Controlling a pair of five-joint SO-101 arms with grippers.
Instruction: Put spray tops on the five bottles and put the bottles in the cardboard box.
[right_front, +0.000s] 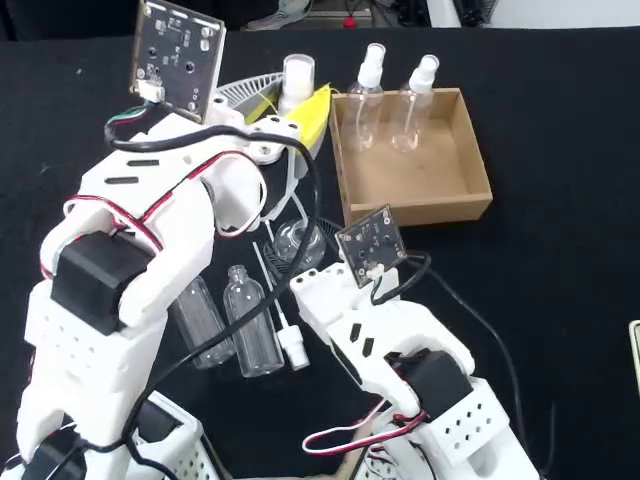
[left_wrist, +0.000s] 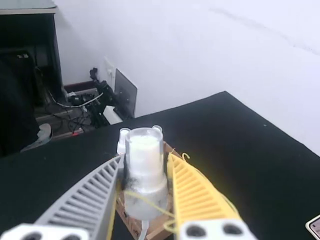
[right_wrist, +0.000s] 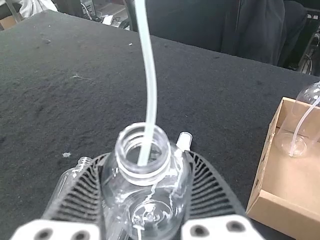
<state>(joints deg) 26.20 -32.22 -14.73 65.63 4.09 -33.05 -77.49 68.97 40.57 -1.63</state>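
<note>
My left gripper (right_front: 290, 100) (left_wrist: 145, 180), with one grey and one yellow finger, is shut on a white spray top (right_front: 298, 72) (left_wrist: 145, 167) held high near the cardboard box (right_front: 475, 160). Its long tube (right_front: 293, 180) (right_wrist: 147, 85) hangs down into the open neck of a clear bottle (right_front: 297, 243) (right_wrist: 145, 185). That bottle is held above the table with my right gripper (right_front: 302, 248) (right_wrist: 142, 200) shut on its body. Two capped bottles (right_front: 368, 95) (right_front: 418, 95) stand in the box's far side.
Two uncapped bottles (right_front: 252, 318) (right_front: 200, 318) lie on the black table beside the left arm, with a loose spray top (right_front: 292, 342) next to them. In the right wrist view the box (right_wrist: 280, 195) sits close beside the held bottle.
</note>
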